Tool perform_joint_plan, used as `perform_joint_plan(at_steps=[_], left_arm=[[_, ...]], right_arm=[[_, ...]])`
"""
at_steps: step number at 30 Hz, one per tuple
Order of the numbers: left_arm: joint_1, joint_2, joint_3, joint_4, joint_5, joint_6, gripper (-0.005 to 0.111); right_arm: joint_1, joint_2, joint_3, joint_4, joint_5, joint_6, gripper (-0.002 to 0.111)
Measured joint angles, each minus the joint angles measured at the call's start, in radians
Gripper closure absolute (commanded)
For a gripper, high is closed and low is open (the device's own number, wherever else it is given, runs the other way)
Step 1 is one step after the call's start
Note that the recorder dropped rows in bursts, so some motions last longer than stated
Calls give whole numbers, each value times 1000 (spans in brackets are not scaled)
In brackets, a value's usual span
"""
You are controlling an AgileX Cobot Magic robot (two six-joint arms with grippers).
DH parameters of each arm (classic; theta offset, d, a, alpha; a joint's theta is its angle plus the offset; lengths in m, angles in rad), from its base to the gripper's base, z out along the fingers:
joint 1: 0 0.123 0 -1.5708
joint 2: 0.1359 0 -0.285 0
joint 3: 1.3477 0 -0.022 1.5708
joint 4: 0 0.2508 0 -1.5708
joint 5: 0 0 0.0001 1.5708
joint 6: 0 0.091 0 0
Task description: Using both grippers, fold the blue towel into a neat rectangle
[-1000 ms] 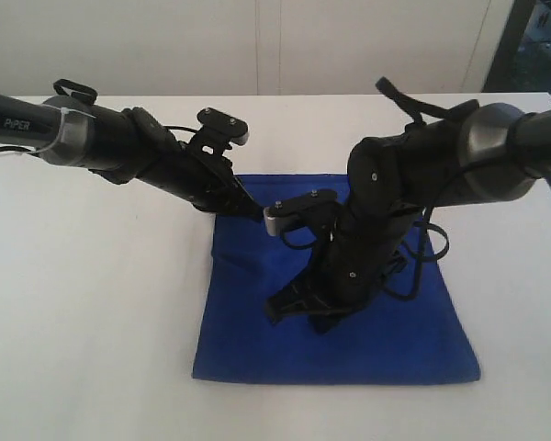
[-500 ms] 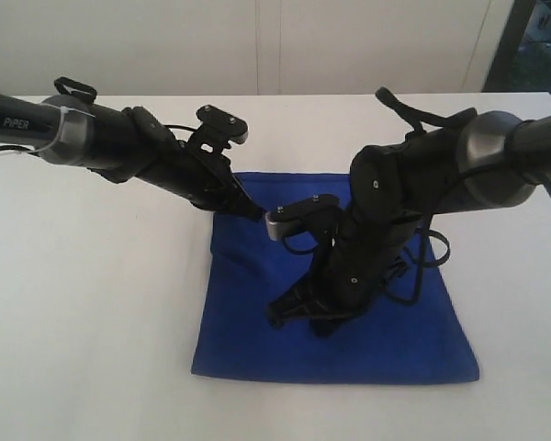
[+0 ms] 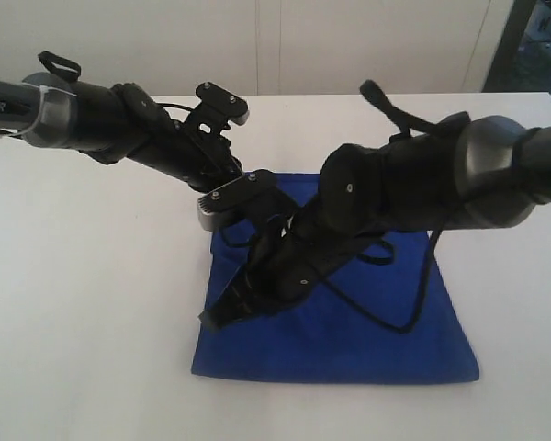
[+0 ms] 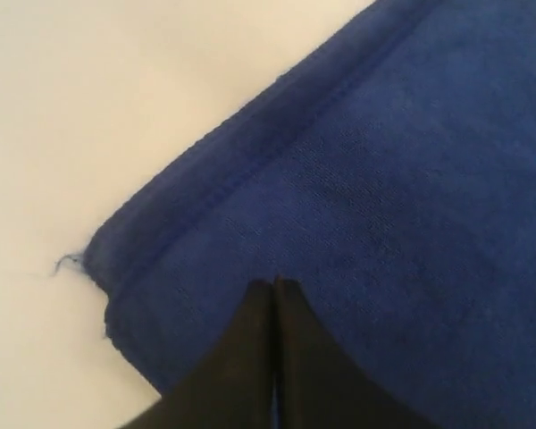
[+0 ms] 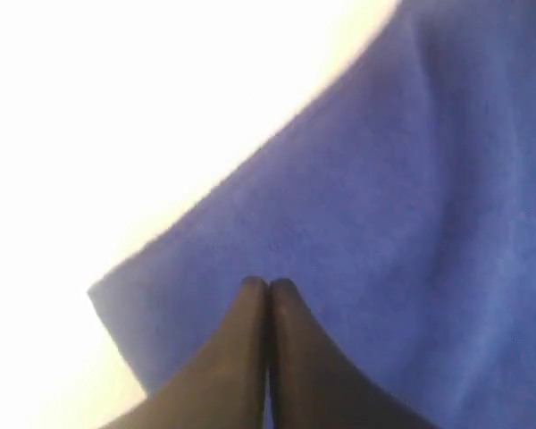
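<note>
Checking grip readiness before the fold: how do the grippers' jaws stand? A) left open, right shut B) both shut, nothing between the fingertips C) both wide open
B: the wrist views show the left gripper and right gripper with fingertips pressed together, empty, over the blue towel.

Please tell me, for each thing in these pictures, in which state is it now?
blue towel: spread out on the white table, not pinched by either gripper.
left gripper: shut, empty, tips over the towel near a corner.
right gripper: shut, empty, tips over the towel near a corner.
</note>
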Motion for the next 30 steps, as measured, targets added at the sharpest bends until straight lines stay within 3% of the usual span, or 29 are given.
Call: perform_joint_plan(at_steps=[6,18,30], left_arm=[[0,54,0,0,-12,-19,107],[0,64,0,0,-35,-49,107],[0,52,2,22,-22,-51,107]], right_arm=[[72,92,0,57,-138,-15,108],[214,135,-8,84,-103,-17,108],[225,131,-9,92,-67,-17,108]])
